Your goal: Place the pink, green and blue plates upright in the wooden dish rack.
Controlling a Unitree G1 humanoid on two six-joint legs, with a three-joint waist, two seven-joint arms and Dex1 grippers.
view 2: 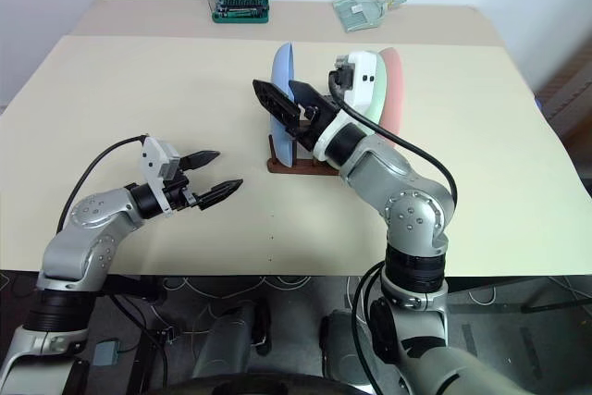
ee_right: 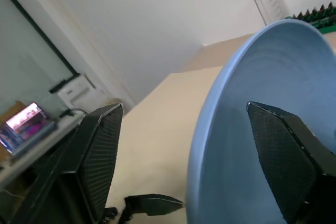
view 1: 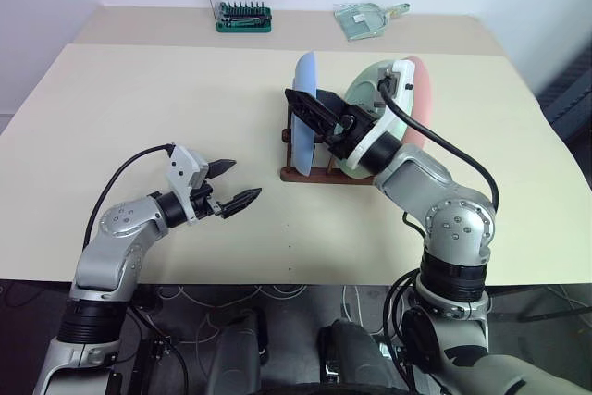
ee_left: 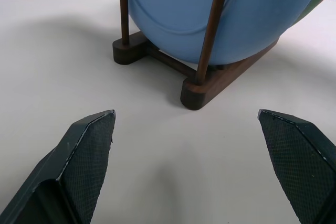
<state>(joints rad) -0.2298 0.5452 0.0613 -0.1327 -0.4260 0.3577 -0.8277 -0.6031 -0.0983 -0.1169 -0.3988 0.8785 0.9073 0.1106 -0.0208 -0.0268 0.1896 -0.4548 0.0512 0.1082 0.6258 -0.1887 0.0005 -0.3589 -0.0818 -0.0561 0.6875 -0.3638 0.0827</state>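
The blue plate [view 1: 306, 67] stands upright at the left end of the wooden dish rack [view 1: 305, 174]. To the right of it the green plate [view 1: 363, 90] and the pink plate [view 1: 424, 104] also stand on edge. My right gripper [view 1: 303, 95] is open and straddles the blue plate's upper rim, one finger [ee_right: 102, 150] well off its back and the other finger [ee_right: 289, 156] in front of its hollow face. My left gripper [view 1: 244, 178] is open and holds nothing, low over the table left of the rack. In its wrist view the blue plate [ee_left: 220, 14] sits between the rack's pegs [ee_left: 210, 35].
A green screwdriver bit set [view 1: 244, 17] and a clear plastic scoop [view 1: 365, 18] lie at the table's far edge. The table's front edge [view 1: 277, 279] runs just below both arms. A cable [view 1: 444, 145] loops off the right wrist.
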